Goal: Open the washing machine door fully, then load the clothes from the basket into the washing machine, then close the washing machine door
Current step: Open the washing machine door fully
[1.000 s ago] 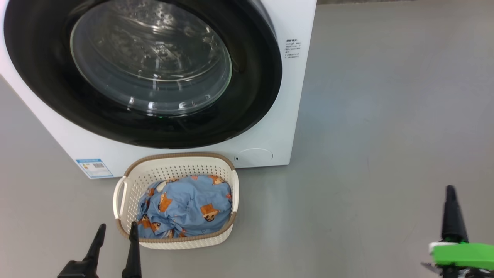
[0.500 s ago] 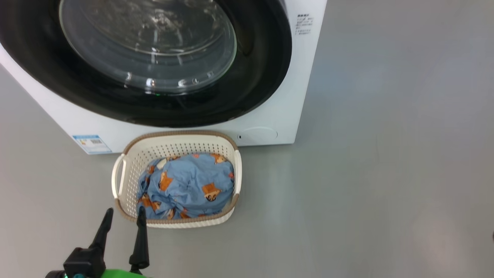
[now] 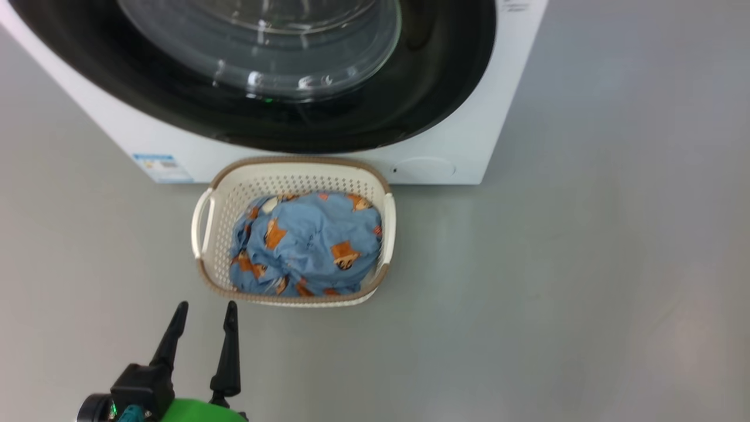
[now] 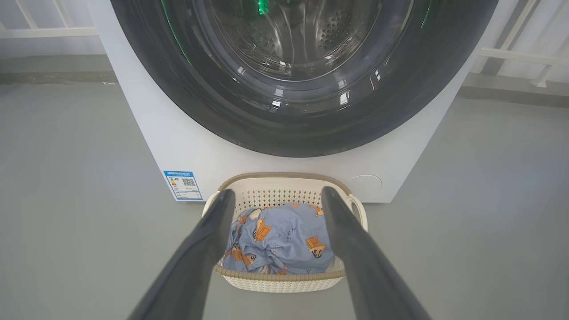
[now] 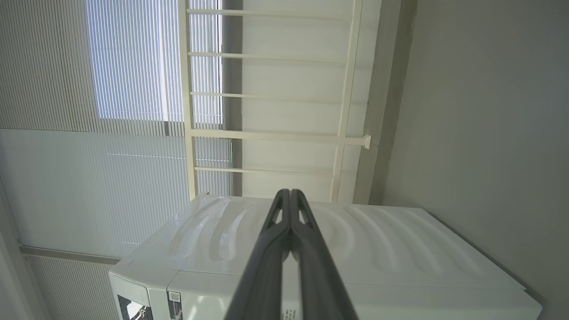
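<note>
The washing machine (image 3: 504, 105) stands at the top of the head view, and its door (image 3: 445, 88), black-rimmed with a glass bowl, lies flat against the front. The cream basket (image 3: 205, 225) sits on the floor just in front, holding the clothes (image 3: 307, 243), a light blue bundle with orange figures. My left gripper (image 3: 206, 308) hovers open just short of the basket's near left corner. In the left wrist view the left gripper (image 4: 278, 195) frames the clothes (image 4: 284, 235) and basket (image 4: 284, 278) below the door (image 4: 213, 106). My right gripper (image 5: 290, 193) is shut on nothing, pointing past the machine's white panel (image 5: 378, 249).
Grey floor (image 3: 586, 264) spreads wide to the right of the basket and machine. A blue label sticker (image 3: 161, 168) and a round white flap (image 3: 425, 170) mark the machine's lower front. White railing (image 5: 266, 135) and window blinds (image 5: 133, 62) stand behind the machine.
The head camera has tilted down and shifted, so machine and basket sit higher in the picture. The right gripper has left the head view. The left gripper stays open and has barely moved.
</note>
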Tool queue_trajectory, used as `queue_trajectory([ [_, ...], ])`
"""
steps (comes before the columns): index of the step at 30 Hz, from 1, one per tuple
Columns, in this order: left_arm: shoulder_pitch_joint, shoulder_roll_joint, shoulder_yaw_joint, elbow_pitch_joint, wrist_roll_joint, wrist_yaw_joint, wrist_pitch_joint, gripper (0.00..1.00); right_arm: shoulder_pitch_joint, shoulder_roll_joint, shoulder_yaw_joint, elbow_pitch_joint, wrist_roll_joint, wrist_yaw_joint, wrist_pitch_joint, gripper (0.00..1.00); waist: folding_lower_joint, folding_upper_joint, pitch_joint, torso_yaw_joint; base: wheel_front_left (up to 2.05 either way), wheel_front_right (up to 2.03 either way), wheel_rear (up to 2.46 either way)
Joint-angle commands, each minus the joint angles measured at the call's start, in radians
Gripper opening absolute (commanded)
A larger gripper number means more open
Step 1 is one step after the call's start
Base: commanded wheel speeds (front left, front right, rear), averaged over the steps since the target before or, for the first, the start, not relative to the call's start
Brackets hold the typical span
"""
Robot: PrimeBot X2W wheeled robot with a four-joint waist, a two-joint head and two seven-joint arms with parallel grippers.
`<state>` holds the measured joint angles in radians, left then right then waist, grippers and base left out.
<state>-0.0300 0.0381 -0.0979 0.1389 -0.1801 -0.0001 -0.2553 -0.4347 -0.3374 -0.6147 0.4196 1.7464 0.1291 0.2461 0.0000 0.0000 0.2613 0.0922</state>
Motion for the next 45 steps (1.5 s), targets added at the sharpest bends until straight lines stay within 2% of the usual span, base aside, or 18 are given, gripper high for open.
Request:
queue_trajectory([
  [1,-0.034,0.012,0.027,-0.032,0.011,-0.002,-0.006,1.00,-0.042,-0.043,0.009,-0.021,-0.013,0.002,0.028,0.00,0.0000,0.0000,0.041,0.037,0.00,0.00,0.00],
  [7,-0.053,0.012,0.011,-0.070,0.008,-0.002,-0.006,1.00,-0.168,-0.076,0.035,-0.007,-0.061,0.002,0.111,0.00,0.0000,0.0000,0.102,0.071,0.00,0.00,0.00],
  [12,-0.075,0.012,-0.012,-0.102,-0.006,0.016,-0.006,1.00,-0.263,-0.097,0.086,0.000,-0.103,0.002,0.179,0.00,0.0000,0.0000,0.149,0.101,0.00,0.00,0.00],
  [23,-0.082,0.012,-0.041,-0.126,-0.024,0.047,-0.006,1.00,-0.408,-0.072,0.248,-0.014,-0.179,0.002,0.286,0.00,0.0000,0.0000,0.195,0.172,0.00,0.00,0.00],
  [35,-0.086,0.012,-0.075,-0.132,-0.061,0.066,-0.006,1.00,-0.508,-0.068,0.366,-0.021,-0.220,0.002,0.323,0.00,0.0000,0.0000,0.219,0.258,0.00,0.00,0.00],
  [45,-0.086,0.012,-0.108,-0.137,-0.097,0.087,-0.006,1.00,-0.545,-0.089,0.414,-0.026,-0.233,0.002,0.333,0.00,0.0000,0.0000,0.238,0.315,0.00,0.00,0.00],
])
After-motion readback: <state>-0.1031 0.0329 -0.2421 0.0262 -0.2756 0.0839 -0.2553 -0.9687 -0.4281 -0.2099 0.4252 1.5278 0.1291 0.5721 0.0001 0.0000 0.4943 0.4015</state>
